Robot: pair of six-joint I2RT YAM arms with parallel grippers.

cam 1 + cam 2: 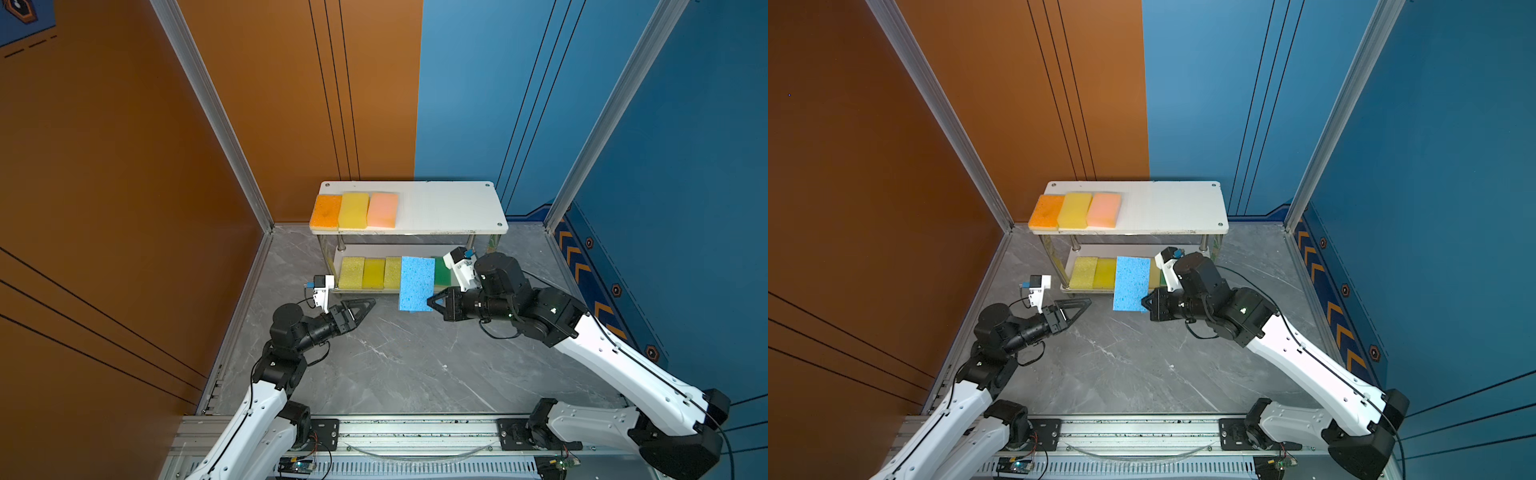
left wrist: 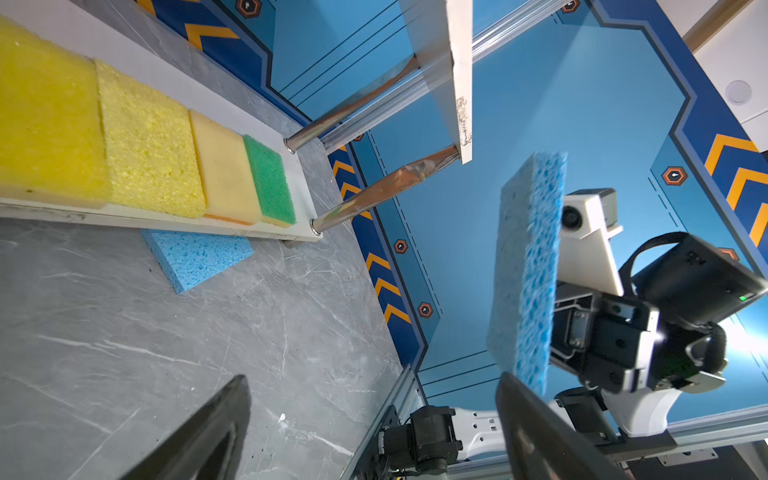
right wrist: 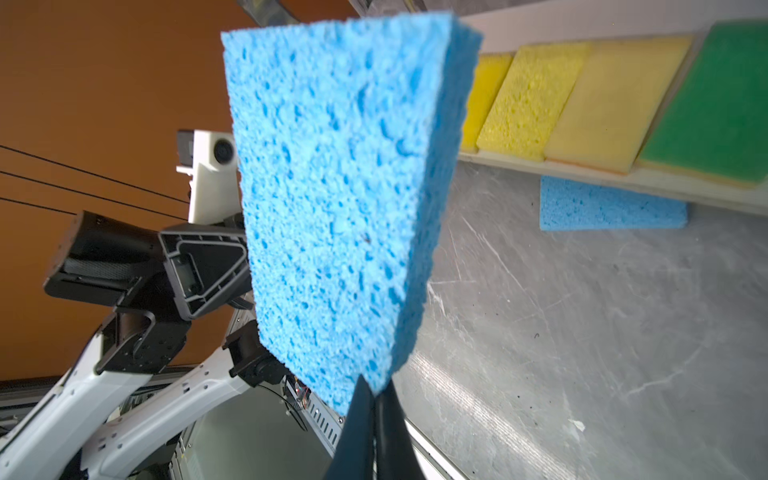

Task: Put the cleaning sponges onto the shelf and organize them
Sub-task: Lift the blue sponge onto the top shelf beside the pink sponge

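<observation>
Fingers [image 3: 360, 415] of the right gripper [image 1: 432, 300] are clamped on the edge of a light blue sponge [image 1: 417, 284], mid-frame in front of the shelf [image 1: 449, 203], hiding part of its lower sponge row [image 1: 352, 272], with the left gripper [image 1: 369, 308] gaping empty to the left and a second blue sponge [image 2: 195, 259] peeking from under the shelf.

Four yellow sponges [image 1: 353, 210] [image 1: 351, 272] [image 1: 373, 273] [image 1: 392, 272], two blue sponges [image 1: 417, 284] [image 2: 195, 257]. One orange sponge [image 1: 325, 212], one pink [image 1: 382, 209], one beige [image 2: 224, 170], one green [image 2: 270, 180]. One shelf [image 1: 453, 205].

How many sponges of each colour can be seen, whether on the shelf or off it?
Yellow sponges: 4
Light blue sponges: 2
Orange sponge: 1
Pink sponge: 1
Beige sponge: 1
Green-faced sponge: 1
Total: 10
</observation>
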